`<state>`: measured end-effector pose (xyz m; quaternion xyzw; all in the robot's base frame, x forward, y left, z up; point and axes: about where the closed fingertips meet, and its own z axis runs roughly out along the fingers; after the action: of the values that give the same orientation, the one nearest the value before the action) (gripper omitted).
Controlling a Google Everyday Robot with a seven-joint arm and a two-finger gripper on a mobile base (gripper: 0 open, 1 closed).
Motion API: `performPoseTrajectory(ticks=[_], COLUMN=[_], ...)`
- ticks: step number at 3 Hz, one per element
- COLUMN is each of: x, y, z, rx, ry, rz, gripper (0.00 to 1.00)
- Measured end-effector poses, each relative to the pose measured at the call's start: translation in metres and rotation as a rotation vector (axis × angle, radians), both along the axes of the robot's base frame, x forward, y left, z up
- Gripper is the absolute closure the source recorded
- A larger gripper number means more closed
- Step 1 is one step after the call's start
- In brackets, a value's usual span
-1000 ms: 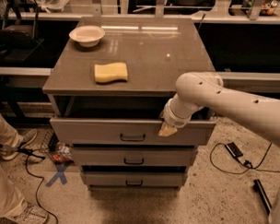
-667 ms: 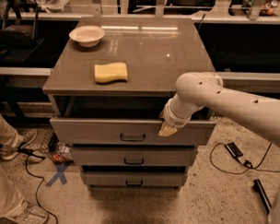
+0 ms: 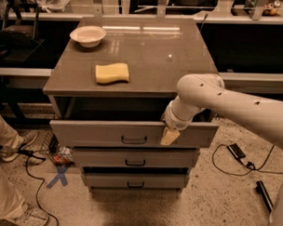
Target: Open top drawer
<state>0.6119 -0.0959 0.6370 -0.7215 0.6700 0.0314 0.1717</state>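
The top drawer (image 3: 94, 133) of the grey cabinet stands pulled out, its flat grey front forward of the cabinet top, with a small dark loop handle (image 3: 134, 140) at its centre. Its dark inside shows under the top. My gripper (image 3: 170, 134) hangs at the drawer front's upper edge, right of the handle, with a yellowish fingertip (image 3: 169, 136) against the front. The white arm (image 3: 225, 101) comes in from the right. Two narrower drawers (image 3: 130, 158) sit below, shut.
A yellow sponge (image 3: 112, 73) and a white bowl (image 3: 88, 35) lie on the cabinet top (image 3: 157, 55). A person's legs and shoes (image 3: 9, 175) are at the left, with cables and a blue X (image 3: 58, 176) on the floor. More cables lie at the right (image 3: 238, 153).
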Motion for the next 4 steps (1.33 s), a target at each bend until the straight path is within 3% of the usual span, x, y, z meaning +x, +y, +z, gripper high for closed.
performPoseTrajectory(ticks=[1, 3, 4], x=[-0.001, -0.011, -0.027], y=[0.0, 0.004, -0.007], z=[0.001, 0.014, 0.017], rx=[-0.028, -0.115, -0.11], ry=[0.031, 0.062, 0.087], rz=[-0.006, -0.028, -0.076], gripper=[0.0, 0.0, 0.02])
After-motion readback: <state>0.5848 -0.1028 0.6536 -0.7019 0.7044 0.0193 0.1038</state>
